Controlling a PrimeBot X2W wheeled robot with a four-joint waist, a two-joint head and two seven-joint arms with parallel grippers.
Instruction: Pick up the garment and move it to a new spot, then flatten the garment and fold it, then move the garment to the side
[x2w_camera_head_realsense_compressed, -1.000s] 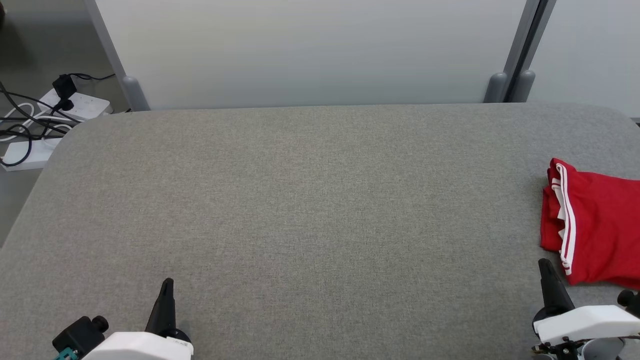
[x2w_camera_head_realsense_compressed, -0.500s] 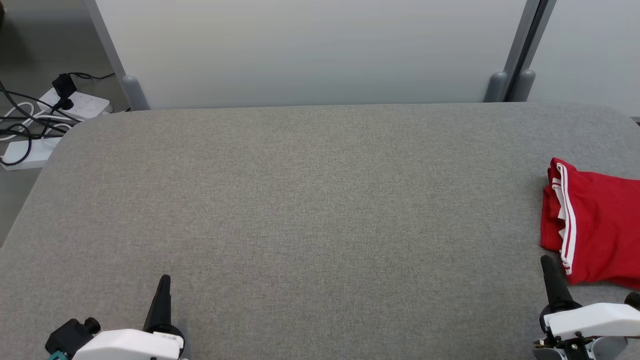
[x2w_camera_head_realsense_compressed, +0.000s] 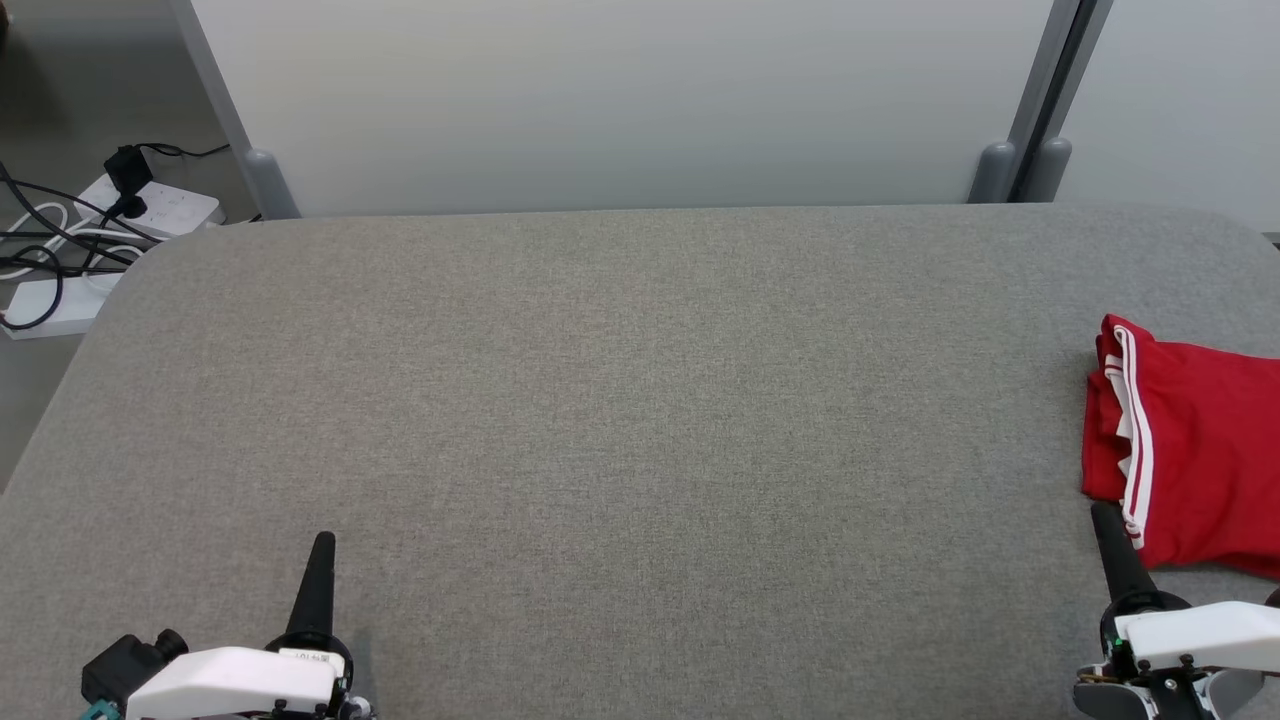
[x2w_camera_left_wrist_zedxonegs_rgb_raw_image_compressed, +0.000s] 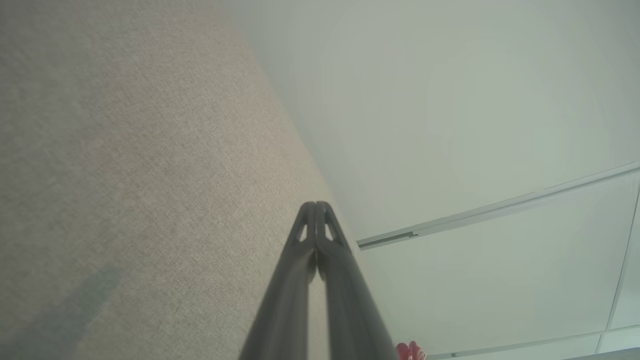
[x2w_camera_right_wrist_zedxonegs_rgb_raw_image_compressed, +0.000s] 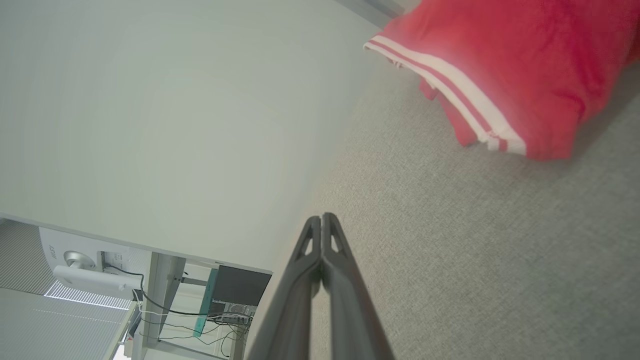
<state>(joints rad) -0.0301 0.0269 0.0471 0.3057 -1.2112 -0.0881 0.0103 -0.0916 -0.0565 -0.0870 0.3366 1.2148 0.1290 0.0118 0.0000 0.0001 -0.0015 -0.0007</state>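
A grey fabric-covered bench (x2w_camera_head_realsense_compressed: 620, 400) spans the scene. Along its far edge stands a pale partition panel (x2w_camera_head_realsense_compressed: 620, 100), with a grey post (x2w_camera_head_realsense_compressed: 262, 180) at its left end. On the floor at far left, two white power strips (x2w_camera_head_realsense_compressed: 160, 205) lie among black cables (x2w_camera_head_realsense_compressed: 40, 250).

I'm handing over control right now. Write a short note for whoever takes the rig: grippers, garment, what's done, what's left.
Left gripper: shut, empty, over the table at front left.
Right gripper: shut, empty, beside the red garment's near corner, apart from it.
Red garment: folded, at the table's right edge, partly cut off in the head view.
Done: fold and move aside, it seems.
Left: probably nothing; check the cut-off part.
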